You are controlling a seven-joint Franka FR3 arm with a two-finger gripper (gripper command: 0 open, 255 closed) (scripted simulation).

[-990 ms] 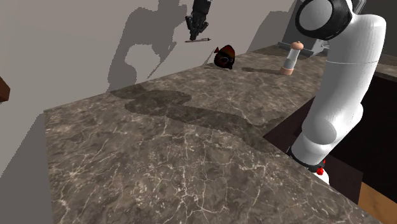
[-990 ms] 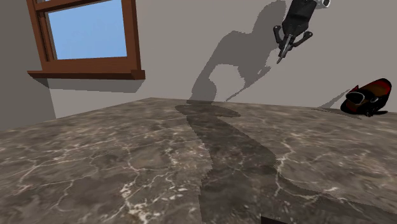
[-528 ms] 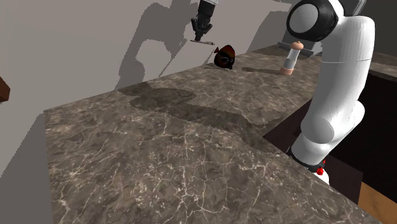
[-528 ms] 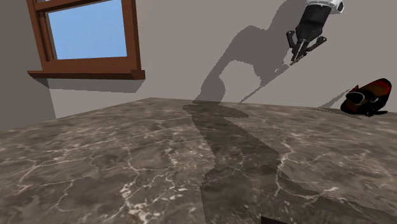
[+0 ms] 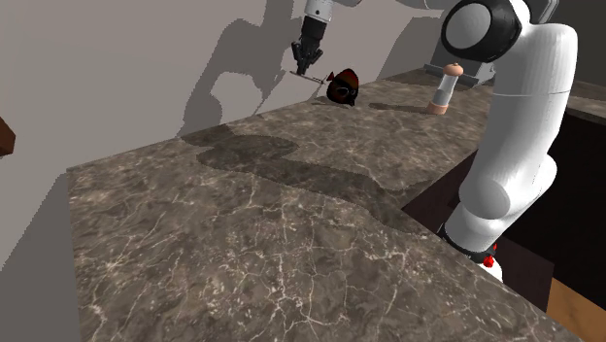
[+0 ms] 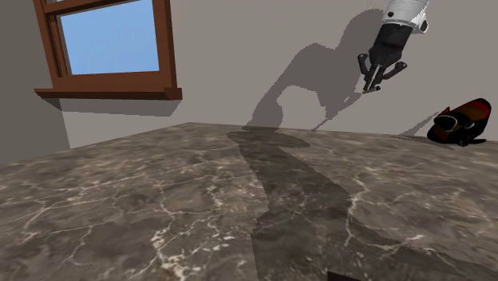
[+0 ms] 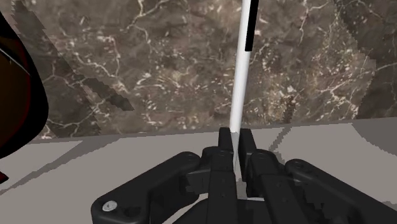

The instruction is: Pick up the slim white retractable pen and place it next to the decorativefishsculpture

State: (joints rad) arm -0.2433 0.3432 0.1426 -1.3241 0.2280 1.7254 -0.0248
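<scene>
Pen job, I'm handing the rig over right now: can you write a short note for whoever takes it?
Pincer: shut on the pen, clasping its white shaft near one end; the dark end sticks out ahead.
Where: pen in the air near the wall, above the marble countertop, at the shoulder view's left of the fish sculpture and higher than it.
Done: pen lifted, close to the fish sculpture.
Left: lower, lay the pen on the countertop beside the fish sculpture, open, back off.

The black hand (image 6: 373, 84) hangs above the marbled counter (image 6: 160, 207), left of the dark fish sculpture (image 6: 460, 122).
</scene>
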